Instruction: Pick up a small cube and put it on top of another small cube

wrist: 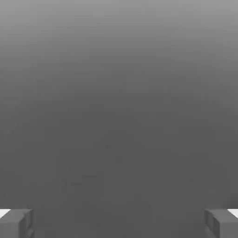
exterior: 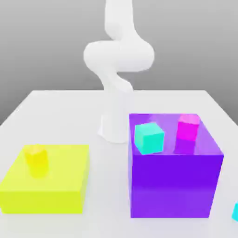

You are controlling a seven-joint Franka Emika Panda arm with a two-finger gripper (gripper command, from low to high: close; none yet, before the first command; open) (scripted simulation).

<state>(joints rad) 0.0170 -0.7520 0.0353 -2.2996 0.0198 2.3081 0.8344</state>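
A small sky-cyan cube (exterior: 235,212) lies on the white table at the exterior view's right edge, partly cut off by the frame. A greener turquoise small cube (exterior: 148,137) and a magenta small cube (exterior: 188,127) rest side by side on top of the big purple block (exterior: 174,186). In the hand view my gripper (wrist: 119,224) is open, its two grey fingertips (wrist: 16,223) standing far apart with nothing between them and only plain grey background ahead. The white arm (exterior: 117,65) rises from its base behind the purple block and leaves the frame at the top.
A low yellow block (exterior: 56,186) sits at the exterior view's left with a short yellow cylinder (exterior: 36,160) standing on it. The arm's base (exterior: 113,128) stands on the white table (exterior: 56,107) between and behind the two blocks.
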